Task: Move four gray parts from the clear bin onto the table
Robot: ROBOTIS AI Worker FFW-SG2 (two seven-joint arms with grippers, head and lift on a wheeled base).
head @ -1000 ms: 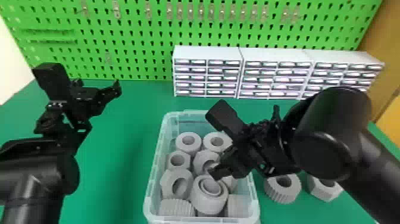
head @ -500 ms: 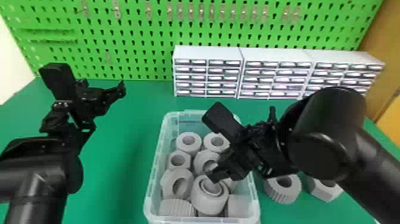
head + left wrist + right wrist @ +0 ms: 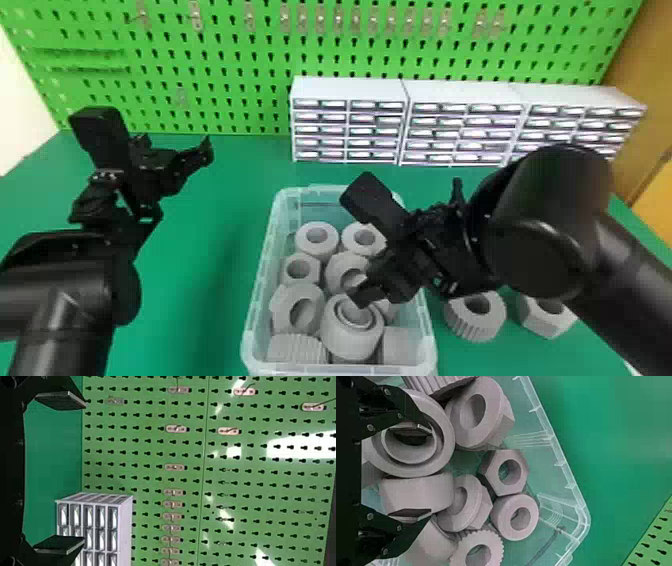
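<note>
My right gripper (image 3: 369,281) is low over the clear bin (image 3: 257,300), above its gray parts. In the right wrist view the right gripper (image 3: 413,473) stands open: one fingertip overlaps the opening of a large round gray part (image 3: 445,451), the other is over a gray cylindrical part (image 3: 421,490) beside it. Nuts and rings fill much of the bin, among them a flanged nut (image 3: 280,305). On the table (image 3: 200,280), right of the bin, lie a ribbed gray ring (image 3: 472,325) and a gray nut (image 3: 545,322). My left gripper (image 3: 175,152) is raised at the left, open in its wrist view (image 3: 61,472).
White drawer cabinets (image 3: 347,90) stand along the back, in front of a green pegboard (image 3: 225,65). My right forearm passes above the two parts on the table. Bare green table lies between the left arm and the bin.
The left arm has shifted slightly to the right. The right gripper has moved a little to the left over the bin.
</note>
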